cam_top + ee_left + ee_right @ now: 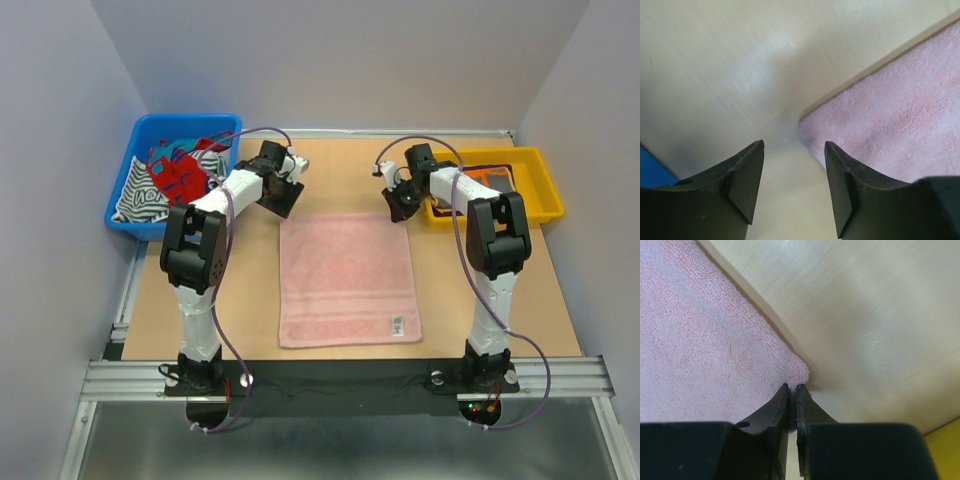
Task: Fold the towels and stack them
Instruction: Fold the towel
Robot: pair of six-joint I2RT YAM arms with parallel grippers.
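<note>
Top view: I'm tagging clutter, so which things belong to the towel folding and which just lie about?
Job: pink towel; right gripper, shut on its corner; left gripper, open; striped and red cloths in the blue bin.
Lying about: yellow tray, contents unclear.

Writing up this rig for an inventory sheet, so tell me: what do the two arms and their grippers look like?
The left arm and right arm are alike: white links, bulky black joint housings, and a thin purple cable looping alongside each. The left gripper and right gripper have two matte black, wedge-shaped fingers apiece.
</note>
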